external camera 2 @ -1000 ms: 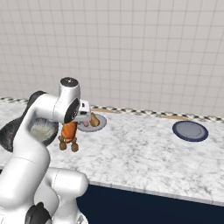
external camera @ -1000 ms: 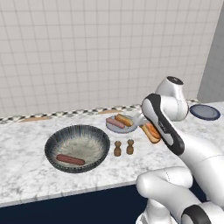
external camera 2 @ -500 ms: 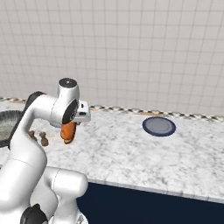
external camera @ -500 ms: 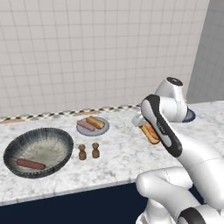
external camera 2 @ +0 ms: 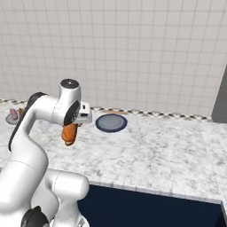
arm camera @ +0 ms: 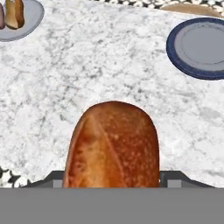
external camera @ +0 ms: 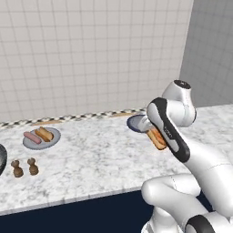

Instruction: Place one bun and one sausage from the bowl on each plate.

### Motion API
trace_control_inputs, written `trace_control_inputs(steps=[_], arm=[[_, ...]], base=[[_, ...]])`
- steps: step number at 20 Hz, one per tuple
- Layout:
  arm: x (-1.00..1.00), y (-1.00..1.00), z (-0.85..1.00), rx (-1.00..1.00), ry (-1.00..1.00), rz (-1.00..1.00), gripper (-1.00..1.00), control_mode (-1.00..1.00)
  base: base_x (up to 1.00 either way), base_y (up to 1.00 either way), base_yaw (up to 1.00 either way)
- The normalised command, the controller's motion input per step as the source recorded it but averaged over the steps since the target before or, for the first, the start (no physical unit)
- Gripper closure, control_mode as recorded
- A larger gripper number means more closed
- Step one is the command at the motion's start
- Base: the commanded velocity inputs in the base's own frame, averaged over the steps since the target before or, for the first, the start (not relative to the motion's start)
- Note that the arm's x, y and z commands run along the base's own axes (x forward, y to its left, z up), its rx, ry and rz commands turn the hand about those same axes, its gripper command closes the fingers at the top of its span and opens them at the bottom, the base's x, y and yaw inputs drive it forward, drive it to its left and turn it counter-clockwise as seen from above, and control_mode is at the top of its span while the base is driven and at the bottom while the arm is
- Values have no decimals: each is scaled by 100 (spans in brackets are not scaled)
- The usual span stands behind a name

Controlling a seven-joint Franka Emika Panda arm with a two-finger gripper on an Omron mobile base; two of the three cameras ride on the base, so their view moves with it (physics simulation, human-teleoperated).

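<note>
Above the counter (external camera: 100,157), short of the dark blue-grey plate (external camera 2: 111,123) by its back edge, the gripper (external camera 2: 71,129) clenched a bun (arm camera: 113,146). Released early, the bun might miss the plate; a light grey plate (external camera: 41,139) lay filled.

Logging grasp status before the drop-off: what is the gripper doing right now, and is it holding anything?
Gripper: closed on a bun, carried above the counter, short of the empty dark blue-grey plate.
</note>
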Motion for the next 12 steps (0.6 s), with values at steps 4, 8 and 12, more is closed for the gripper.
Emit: trace_control_inputs(steps=[4, 8, 12], arm=[[37, -41, 25, 0, 10, -2, 100, -100], [94, -42, 12, -2, 16, -4, 100, -100], [100, -12, -4, -6, 15, -6, 100, -100]], base=[[8, -18, 0], [0, 0, 0], [0, 0, 0]])
